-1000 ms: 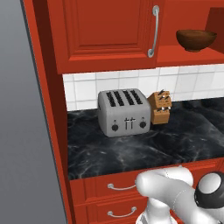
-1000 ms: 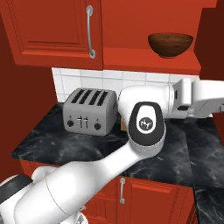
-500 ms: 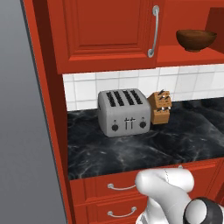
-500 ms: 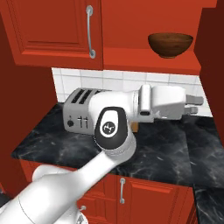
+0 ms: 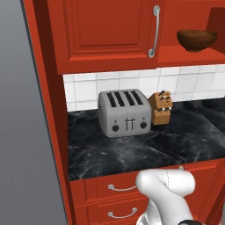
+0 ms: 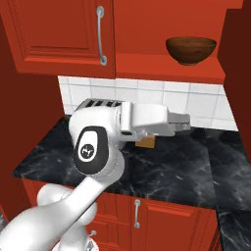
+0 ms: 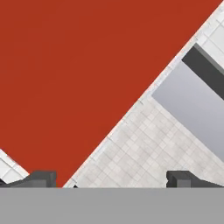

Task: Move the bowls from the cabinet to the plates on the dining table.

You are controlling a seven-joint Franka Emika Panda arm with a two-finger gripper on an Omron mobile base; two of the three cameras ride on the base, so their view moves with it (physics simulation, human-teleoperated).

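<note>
The dark brown bowl (image 6: 191,50) sits on the red inner shelf (image 6: 169,67) of the cabinet (image 5: 105,35), at the upper right of both base views. In the right base view the tool (image 6: 185,122) points right at mid-frame, above the black counter (image 6: 171,169) and well below the bowl, its jaws spread wide and empty. A toaster (image 5: 124,113) and knife block (image 5: 161,108) stand on the counter.

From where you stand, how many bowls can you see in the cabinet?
1. A dark brown bowl sits on the open shelf of the red cabinet, right of its closed door, above the counter. Another bowl may be hidden behind that door.
</note>
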